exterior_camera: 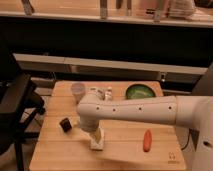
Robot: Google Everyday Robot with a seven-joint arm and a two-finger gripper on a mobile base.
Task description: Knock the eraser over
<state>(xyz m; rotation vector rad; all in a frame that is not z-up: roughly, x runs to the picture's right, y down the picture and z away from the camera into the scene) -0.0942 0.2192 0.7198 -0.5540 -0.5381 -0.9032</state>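
Nearest on the wooden counter lies a pale pad. The gripper points down right over it. It is spread wide, but whether it touches the pad cannot be made out. To the right lies an orange stick. The eraser sits left of the gripper, near but apart and slightly farther back. The white arm reaches in from the right. Behind it stand a white cup and a green bowl.
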